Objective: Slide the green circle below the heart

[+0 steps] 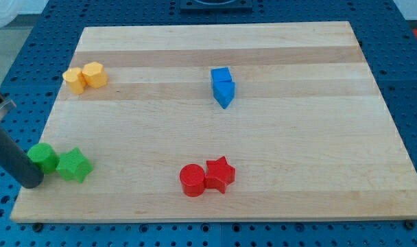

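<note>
The green circle [42, 157] lies near the board's left edge, low in the view, touching a green star [75, 165] on its right. The yellow heart [74, 81] lies well above them at the upper left, touching a yellow pentagon-like block [94, 74] on its right. My dark rod comes in from the view's left edge and slants down to the right. My tip [33, 184] rests just below and left of the green circle, at or very near its edge.
A blue cube [221, 75] and a blue triangle [224, 95] touch each other right of centre, high up. A red circle [192, 181] and a red star [220, 174] touch at the bottom centre. The wooden board's left edge [49, 116] runs beside my rod.
</note>
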